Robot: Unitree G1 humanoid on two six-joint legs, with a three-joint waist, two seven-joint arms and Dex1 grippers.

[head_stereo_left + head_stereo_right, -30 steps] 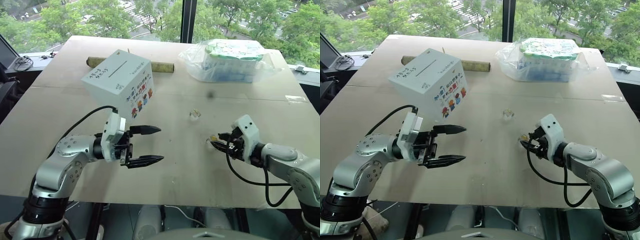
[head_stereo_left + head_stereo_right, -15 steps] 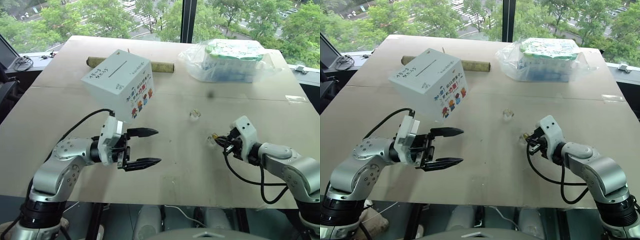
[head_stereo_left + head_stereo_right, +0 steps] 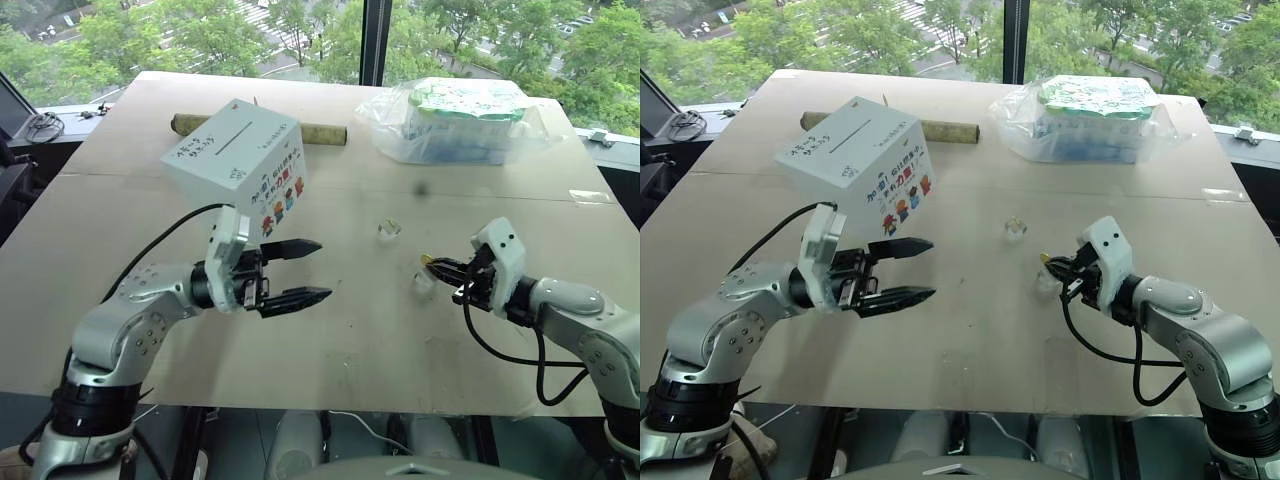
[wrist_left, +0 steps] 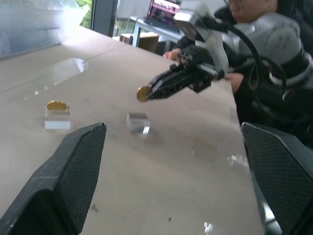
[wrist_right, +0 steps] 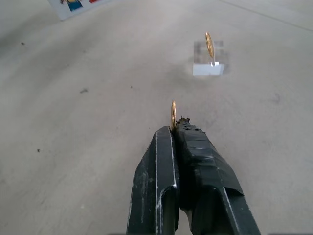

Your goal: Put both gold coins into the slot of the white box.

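Note:
The white box [image 3: 235, 155] stands at the table's back left, its dark slot [image 3: 237, 138] on the top face. My right gripper [image 3: 432, 263] is shut on a gold coin [image 4: 143, 93], held on edge [image 5: 173, 113] a little above the table. Just below it sits an empty clear holder [image 3: 424, 282]. The other gold coin [image 5: 209, 45] stands upright in a second clear holder [image 3: 389, 229] near the table's middle. In front of the box, my left gripper [image 3: 322, 268] hangs open and holds nothing, pointing toward the right gripper.
A clear plastic bag of green-white packs [image 3: 455, 120] lies at the back right. A cardboard tube [image 3: 325, 132] lies behind the box. In the left wrist view a person [image 4: 239, 78] sits beyond the table's edge, behind my right arm.
My right gripper shut on the coin at its holder and lifted it clear, leaving the holder on the table. My left gripper rose slightly and rolled, staying open.

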